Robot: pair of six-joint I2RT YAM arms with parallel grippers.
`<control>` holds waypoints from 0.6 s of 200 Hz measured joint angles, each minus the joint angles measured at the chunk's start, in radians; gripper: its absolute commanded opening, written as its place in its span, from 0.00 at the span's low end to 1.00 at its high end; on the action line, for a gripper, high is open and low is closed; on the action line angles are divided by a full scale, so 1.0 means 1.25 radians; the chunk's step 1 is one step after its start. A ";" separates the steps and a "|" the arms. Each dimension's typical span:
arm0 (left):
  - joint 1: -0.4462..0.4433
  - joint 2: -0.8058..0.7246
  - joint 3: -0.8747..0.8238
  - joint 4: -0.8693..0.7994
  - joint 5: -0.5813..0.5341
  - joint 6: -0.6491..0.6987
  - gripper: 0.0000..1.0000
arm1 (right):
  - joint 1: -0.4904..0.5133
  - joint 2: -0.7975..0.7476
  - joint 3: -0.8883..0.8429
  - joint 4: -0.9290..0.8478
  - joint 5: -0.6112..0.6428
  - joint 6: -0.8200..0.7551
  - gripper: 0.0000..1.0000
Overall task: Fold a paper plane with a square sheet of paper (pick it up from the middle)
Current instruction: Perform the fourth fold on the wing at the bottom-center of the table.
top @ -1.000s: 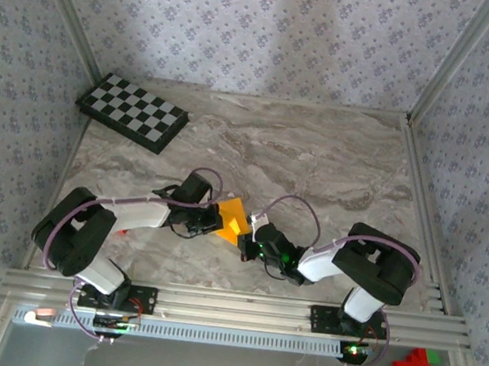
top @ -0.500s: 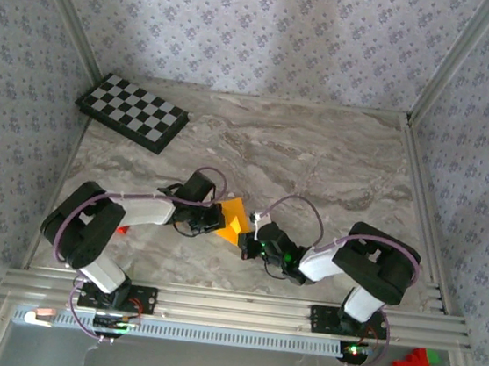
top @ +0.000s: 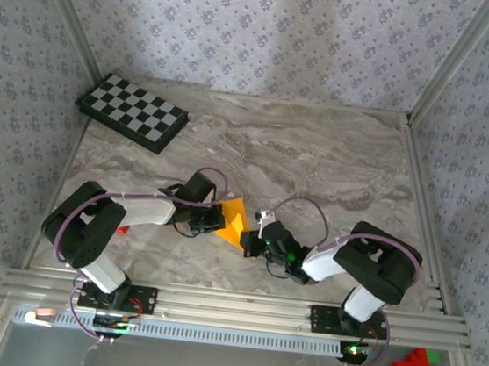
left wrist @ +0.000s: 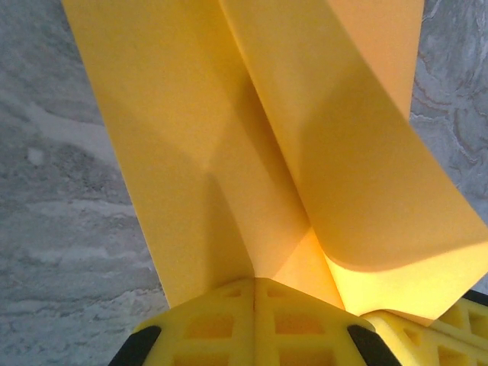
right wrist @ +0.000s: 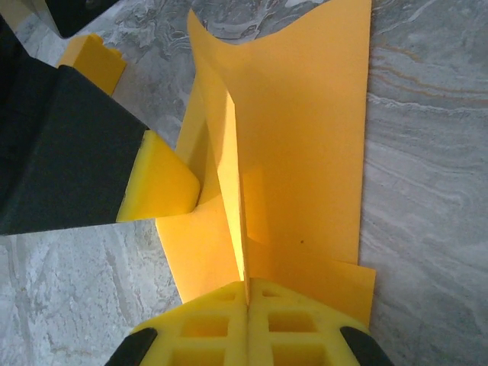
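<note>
Both tools were clamped shut on the square sheet of paper [top: 234, 221], which sat partly creased just toward 6 o'clock from the middle of the marbled table [top: 335, 167]. The left gripper [top: 215, 219] pinched it from its 9 o'clock side, and the right gripper [top: 251, 240] from about 4 o'clock.

With a raised ridge running between the two pinches, the fold would likely go best if the arms moved together. They should keep the thin sheet taut but not strained, and match its edges before flattening the crease.

From above, the arms covered only part of the sheet. Its far edge ran off at 12 o'clock in the left wrist view. The number of layers could not be made out.
</note>
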 measured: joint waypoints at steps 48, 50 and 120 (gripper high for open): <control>0.000 0.000 0.000 0.000 0.000 0.005 0.01 | -0.015 -0.001 -0.004 0.000 -0.018 0.024 0.01; 0.000 0.000 0.000 0.000 0.000 0.007 0.01 | -0.016 -0.001 -0.004 0.000 -0.020 0.025 0.01; 0.000 0.000 0.000 0.000 0.000 0.013 0.01 | -0.040 0.014 -0.014 0.040 -0.064 0.096 0.00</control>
